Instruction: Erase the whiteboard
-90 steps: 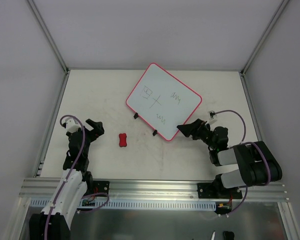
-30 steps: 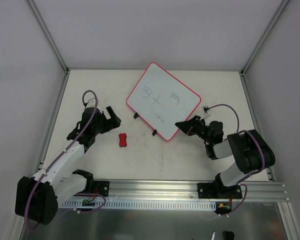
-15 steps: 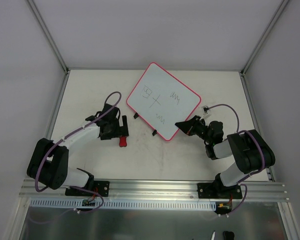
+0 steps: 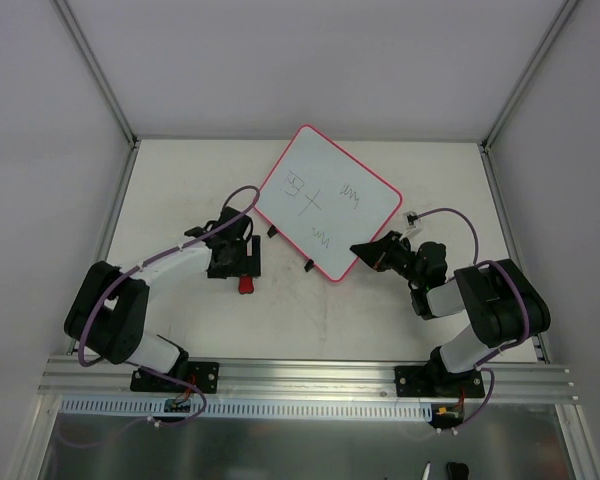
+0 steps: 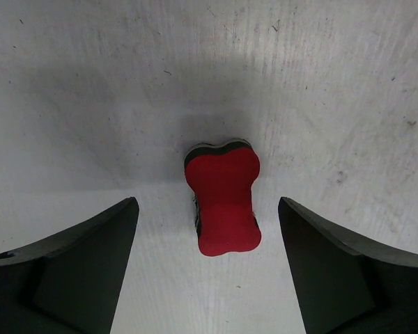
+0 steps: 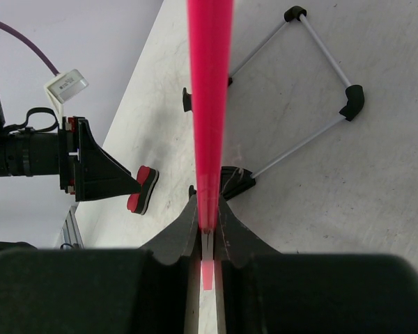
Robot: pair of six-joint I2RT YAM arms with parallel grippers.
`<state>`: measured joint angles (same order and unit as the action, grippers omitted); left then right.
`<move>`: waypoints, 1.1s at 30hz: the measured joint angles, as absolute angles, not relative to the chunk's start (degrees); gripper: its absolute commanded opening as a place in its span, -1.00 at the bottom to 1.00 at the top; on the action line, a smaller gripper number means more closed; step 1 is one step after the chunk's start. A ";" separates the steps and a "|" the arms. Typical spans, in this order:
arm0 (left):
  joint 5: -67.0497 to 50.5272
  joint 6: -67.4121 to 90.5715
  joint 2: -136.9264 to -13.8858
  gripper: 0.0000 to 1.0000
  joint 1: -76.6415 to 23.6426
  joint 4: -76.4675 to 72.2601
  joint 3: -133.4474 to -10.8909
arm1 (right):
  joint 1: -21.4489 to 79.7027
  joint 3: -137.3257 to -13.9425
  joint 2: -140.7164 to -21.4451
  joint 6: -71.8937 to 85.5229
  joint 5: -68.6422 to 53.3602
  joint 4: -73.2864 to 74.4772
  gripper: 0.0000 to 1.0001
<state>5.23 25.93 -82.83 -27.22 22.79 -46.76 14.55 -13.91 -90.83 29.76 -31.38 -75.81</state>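
Whiteboard point(image 4: 325, 200) sits mid-table point(image 4: 180, 180), toward the back. Eraser point(image 4: 246, 286) lies on the table, left of the board's near corner, apart from it. My left gripper point(image 4: 238, 265) is over the eraser, one finger on either side, not touching. My right gripper point(image 4: 360, 250) is at the board's near right edge, pinching it.

From above, the left end effector point(image 4: 236, 266) covers only the far part of the eraser point(image 4: 245, 286), the scribbles point(image 4: 351, 194) on the whiteboard point(image 4: 330, 165) are too small to read, and the right wrist view shows it only edge-on and blurred.
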 measured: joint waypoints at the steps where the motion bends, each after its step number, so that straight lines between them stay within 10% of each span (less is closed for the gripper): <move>1: 5.48 25.91 -83.33 0.65 -27.46 22.94 -46.78 | 14.52 -13.91 -90.83 29.76 -31.42 -75.81 -1.00; 33: 11.09 26.00 -89.43 -0.05 -31.24 26.04 -50.30 | 14.33 -13.91 -90.83 29.80 -31.88 -75.81 -1.00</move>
<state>11.09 26.00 -89.43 -31.24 26.04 -50.30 14.33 -13.91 -90.83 29.80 -31.88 -75.81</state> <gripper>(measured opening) 0.538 0.099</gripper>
